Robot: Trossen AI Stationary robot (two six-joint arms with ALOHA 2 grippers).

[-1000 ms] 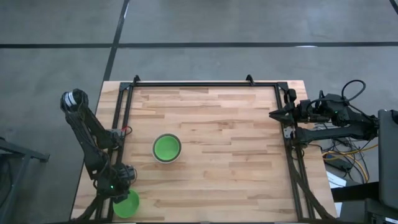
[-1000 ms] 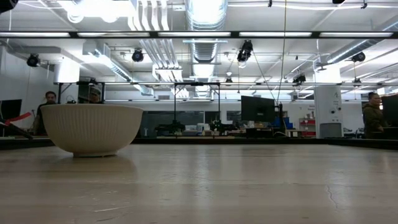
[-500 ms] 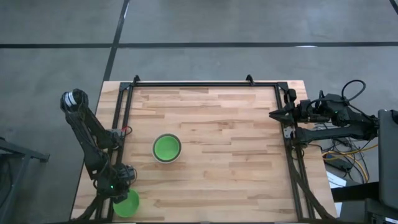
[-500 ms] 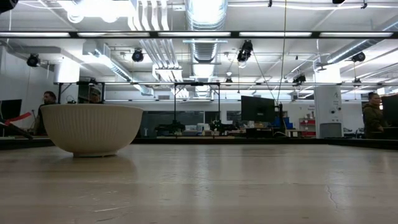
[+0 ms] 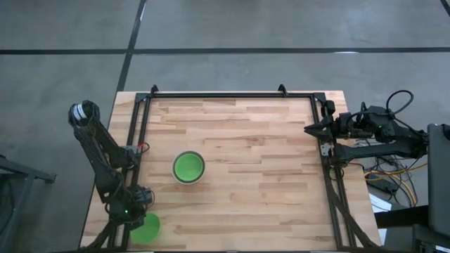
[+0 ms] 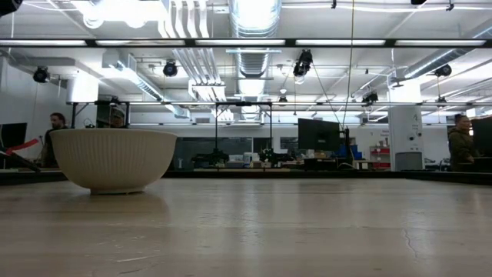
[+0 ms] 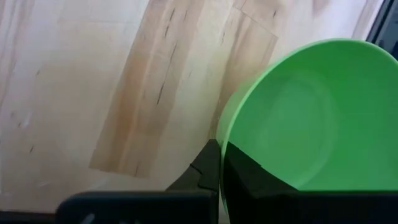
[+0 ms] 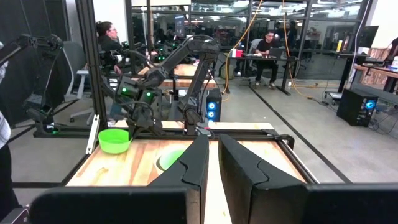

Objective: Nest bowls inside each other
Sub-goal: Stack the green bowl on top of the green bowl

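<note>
The left gripper (image 5: 140, 211) is pinching the green bowl's (image 5: 145, 228) rim at the table's near-left corner; the stack (image 5: 188, 167), probably grey outside, is sitting toward mid-table.

Left gripper (image 7: 221, 163) clamped on green bowl (image 7: 311, 118) rim

The table (image 5: 246, 140) is showing pale, matt planked wood with visible grain. The green bowl (image 7: 311, 118) is presenting smooth, faintly glossy plastic. The pale bowl (image 6: 113, 159) is showing a finely ribbed, matt outer wall.
</note>
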